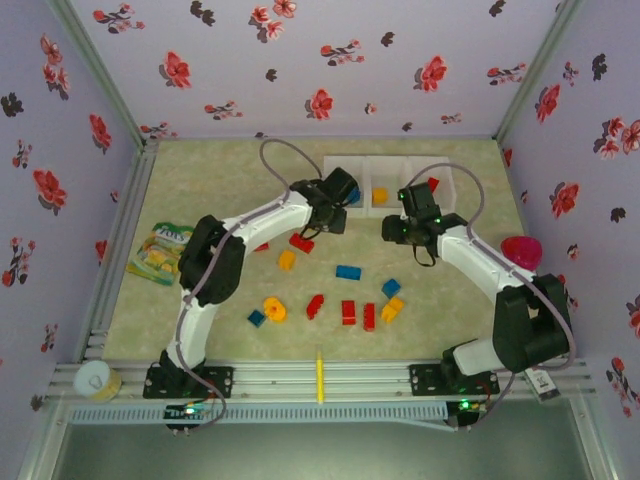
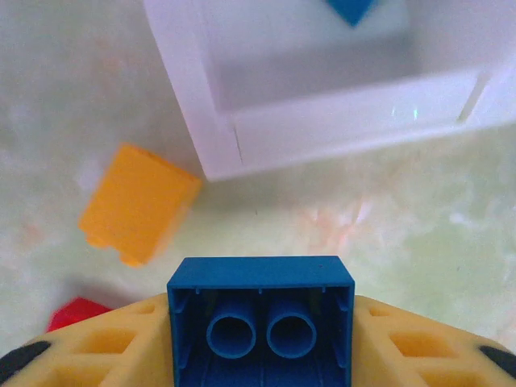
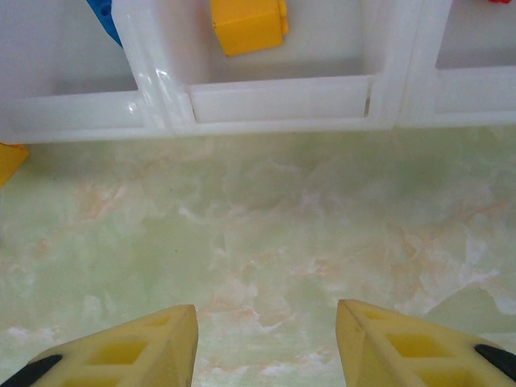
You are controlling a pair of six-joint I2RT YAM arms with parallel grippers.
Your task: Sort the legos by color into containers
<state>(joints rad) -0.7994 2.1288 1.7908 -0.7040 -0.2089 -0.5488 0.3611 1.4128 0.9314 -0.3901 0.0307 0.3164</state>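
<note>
My left gripper (image 1: 335, 207) hovers at the left bin of the three joined white containers (image 1: 400, 160), shut on a blue lego (image 2: 260, 322) that sits underside-up between its yellow fingers. That bin (image 2: 347, 121) holds another blue lego (image 2: 352, 10). In the middle bin lies an orange-yellow lego (image 3: 246, 24), and in the right bin a red one (image 1: 432, 184). My right gripper (image 3: 266, 347) stands open with nothing in it, over bare table just in front of the containers (image 3: 282, 101). Several red, blue and orange legos lie loose mid-table, among them a red one (image 1: 301, 242) and a blue one (image 1: 348, 272).
A green-yellow snack packet (image 1: 160, 252) lies at the left edge. A thin yellow stick (image 1: 320, 378) rests on the front rail, with a tape roll (image 1: 97, 380) at the front left. A pink object (image 1: 521, 250) sits by the right wall.
</note>
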